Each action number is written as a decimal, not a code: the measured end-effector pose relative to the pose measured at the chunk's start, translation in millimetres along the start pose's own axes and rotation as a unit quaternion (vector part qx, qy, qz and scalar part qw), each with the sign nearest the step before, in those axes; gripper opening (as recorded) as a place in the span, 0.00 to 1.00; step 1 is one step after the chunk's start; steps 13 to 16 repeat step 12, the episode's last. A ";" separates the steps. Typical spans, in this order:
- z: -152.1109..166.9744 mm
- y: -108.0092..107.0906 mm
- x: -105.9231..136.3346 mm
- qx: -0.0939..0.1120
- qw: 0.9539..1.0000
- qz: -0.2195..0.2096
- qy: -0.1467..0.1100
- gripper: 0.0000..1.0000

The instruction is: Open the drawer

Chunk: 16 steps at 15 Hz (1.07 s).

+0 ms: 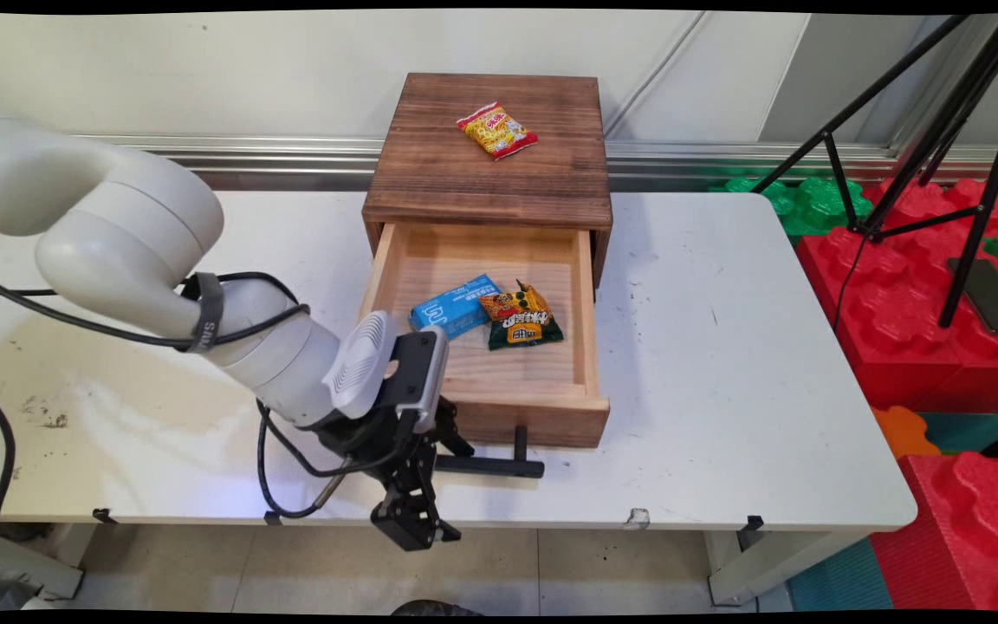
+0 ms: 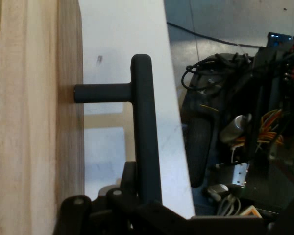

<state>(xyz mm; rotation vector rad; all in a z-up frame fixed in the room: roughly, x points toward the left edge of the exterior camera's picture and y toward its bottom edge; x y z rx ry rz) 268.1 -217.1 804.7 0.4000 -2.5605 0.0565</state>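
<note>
The black bar handle point(image 1: 490, 465) of the open wooden drawer point(image 1: 499, 407) runs into the gripper point(image 1: 412, 485) at its left end, though the jaws are open, not clenched on it. The drawer holds a blue packet point(image 1: 456, 305) beside an orange-and-green snack bag point(image 1: 521, 317). A yellow-and-red snack bag point(image 1: 496, 130) lies on top of the wooden cabinet point(image 1: 482, 173), which stands at the back of the white tabletop point(image 1: 724, 373).

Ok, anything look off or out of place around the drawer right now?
Nothing spilled or broken. The drawer stands pulled out of the wooden box, with a blue packet and a snack bag lying loose inside. Another snack bag lies askew on the box top. The tool hangs past the table edge beside the black handle.
</note>
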 end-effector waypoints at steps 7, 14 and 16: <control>-2.0 12.1 -0.3 -0.006 1.000 -0.002 0.001 1.00; -4.9 18.8 0.7 -0.007 1.000 -0.002 0.003 1.00; -4.9 18.8 0.7 -0.007 1.000 -0.002 0.003 1.00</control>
